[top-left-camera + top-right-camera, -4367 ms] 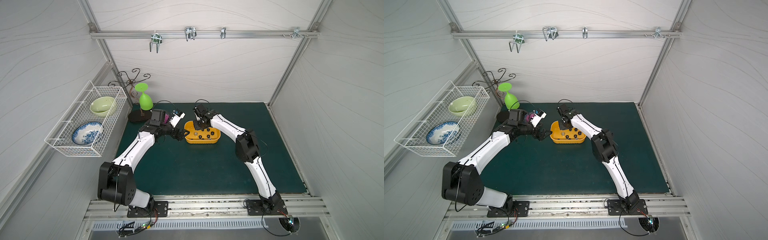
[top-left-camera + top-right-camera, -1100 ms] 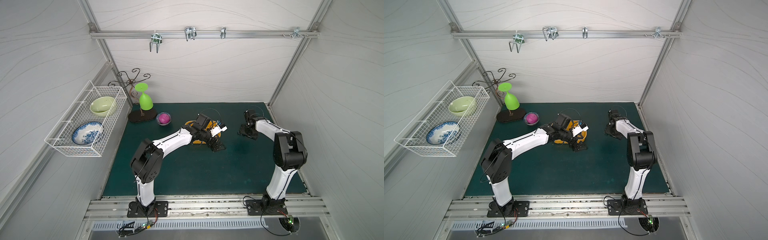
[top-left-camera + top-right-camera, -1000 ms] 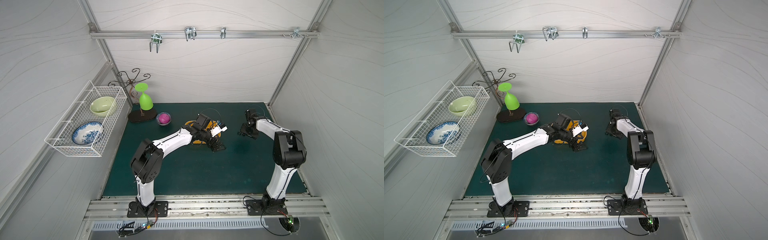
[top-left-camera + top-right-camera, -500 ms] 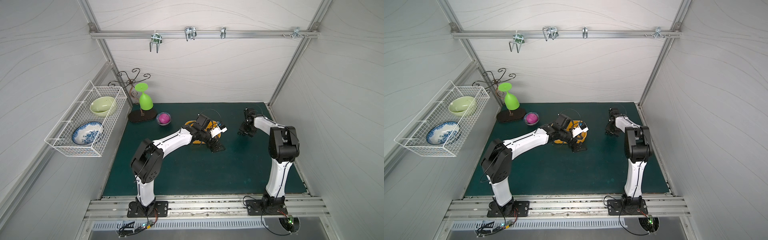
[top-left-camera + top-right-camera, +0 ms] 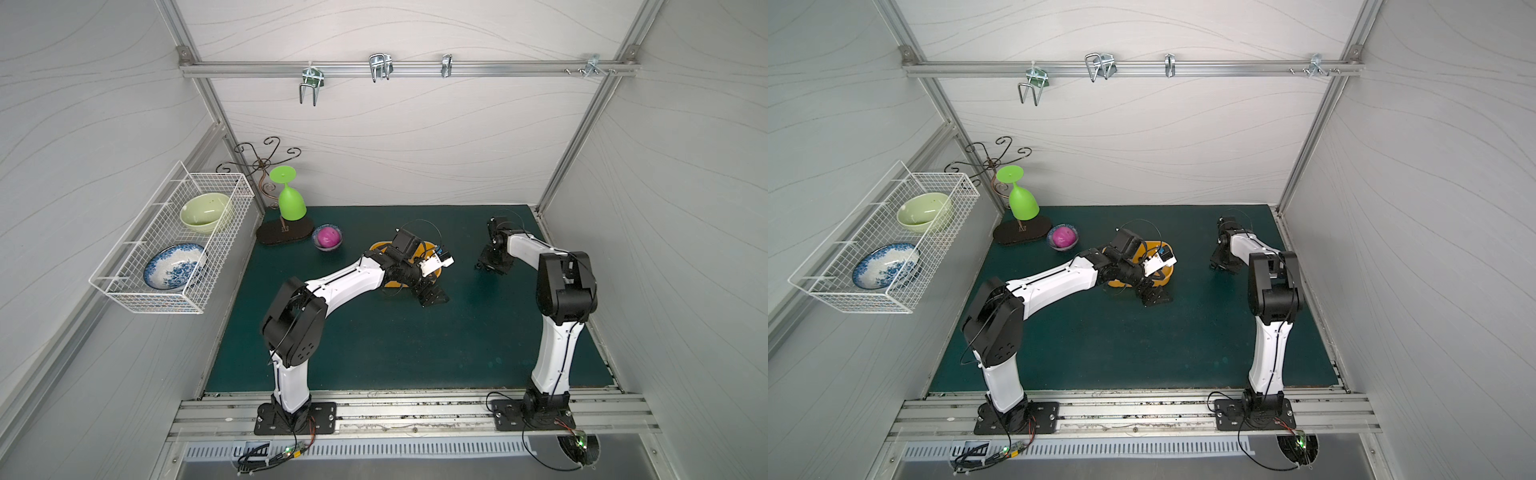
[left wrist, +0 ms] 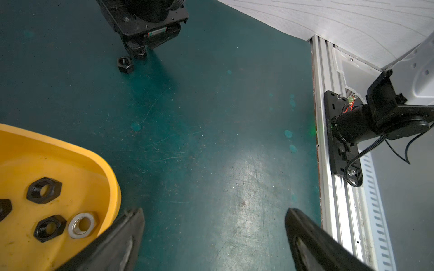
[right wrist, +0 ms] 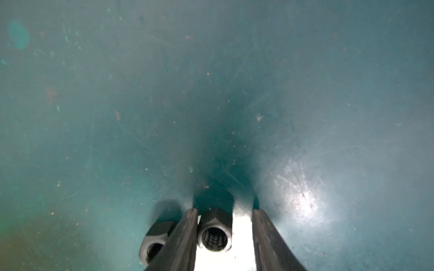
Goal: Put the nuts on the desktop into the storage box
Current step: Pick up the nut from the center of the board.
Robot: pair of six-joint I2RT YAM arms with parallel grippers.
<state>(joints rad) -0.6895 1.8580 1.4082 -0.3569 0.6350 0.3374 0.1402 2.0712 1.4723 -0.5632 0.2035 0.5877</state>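
Two black nuts lie on the green mat [image 7: 211, 93] under my right claw [image 7: 224, 212], tips down at the surface. One nut [image 7: 215, 231] sits between the fingers. It touches one finger [image 7: 185, 234], and a strip of bare mat shows before the opposite finger. Jaws partly spread, straddling it, not clenched. The second nut [image 7: 155, 237] lies just outside that same finger; touching or not, I cannot tell.

My left claw [image 6: 213, 211] hangs fully released over bare mat, gripping nothing. It is just beside a rounded corner of the yellow box [image 6: 70, 150], and one finger [image 6: 126, 234] is close to the box's outer wall.

Inside the box at that corner are two whole black nuts [image 6: 44, 190], a silver nut [image 6: 83, 225] touching one of them, and the edge of another black one.

In both top views the box [image 5: 432, 272] is mostly hidden under my left arm. My right claw is well apart from it, near the mat's right rear.
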